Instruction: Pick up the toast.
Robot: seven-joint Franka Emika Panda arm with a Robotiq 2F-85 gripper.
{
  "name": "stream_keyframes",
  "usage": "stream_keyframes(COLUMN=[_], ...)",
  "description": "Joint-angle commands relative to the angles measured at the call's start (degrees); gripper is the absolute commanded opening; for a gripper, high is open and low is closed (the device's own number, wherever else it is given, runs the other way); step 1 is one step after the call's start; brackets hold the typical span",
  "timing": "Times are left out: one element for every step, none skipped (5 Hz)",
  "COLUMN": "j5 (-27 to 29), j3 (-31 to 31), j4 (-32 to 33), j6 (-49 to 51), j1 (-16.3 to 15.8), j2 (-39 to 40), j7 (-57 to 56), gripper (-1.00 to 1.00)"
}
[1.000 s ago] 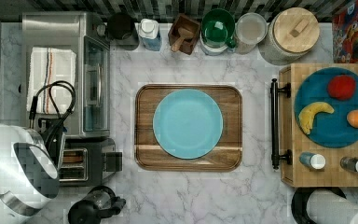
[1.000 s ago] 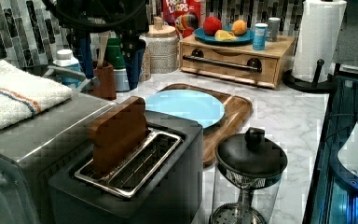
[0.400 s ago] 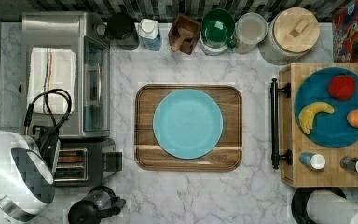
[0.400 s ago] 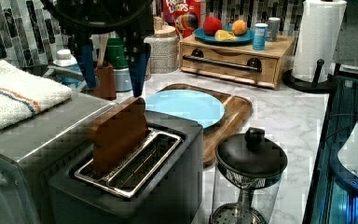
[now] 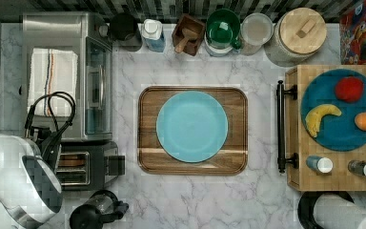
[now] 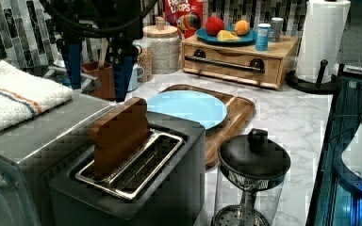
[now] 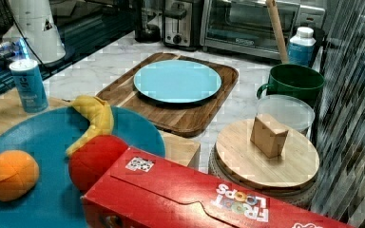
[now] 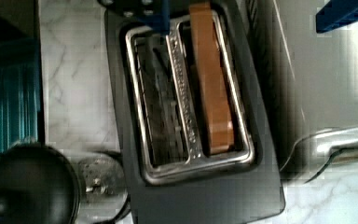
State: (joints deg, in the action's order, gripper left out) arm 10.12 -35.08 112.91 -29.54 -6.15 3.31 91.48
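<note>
Left view: the toast (image 6: 119, 135) is seen standing upright in one slot of the black toaster (image 6: 169, 188), its upper half raised above the slot, while the gripper (image 6: 96, 70) is held above and behind the toaster with its two blue fingers (image 6: 121, 75) spread apart and nothing between them. Wrist view: the toast (image 8: 210, 79) is shown edge-on as a brown strip in the toaster's (image 8: 191, 186) slot nearer the silver oven (image 8: 326, 70), the other slot being bare, and a blue fingertip (image 8: 161, 14) is seen over the toaster's far end.
</note>
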Motion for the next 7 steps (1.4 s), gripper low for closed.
stream_keyframes(j5=[2.1, 0.3, -3.3, -4.7, -6.5, -6.9, -5.1], j3=[-8.0, -8.4, -9.6, -9.7, -9.5, -8.6, -8.2], j4=[1.7, 1.3, -0.7, -2.6, -6.9, -9.9, -13.1], j6=[-3.2, -2.9, -0.7, 0.8, 5.8, 7.4, 9.8], j1=[-7.4, -7.6, -7.1, -6.6, -5.8, -4.6, -2.2], j2=[-0.9, 0.0, 1.9, 2.3, 3.5, 2.5, 0.6], j7=[2.9, 3.9, 6.8, 6.8, 6.5, 3.1, -1.9], gripper=[1.00, -0.93, -1.00, -1.00, -1.00, -1.00, -1.00])
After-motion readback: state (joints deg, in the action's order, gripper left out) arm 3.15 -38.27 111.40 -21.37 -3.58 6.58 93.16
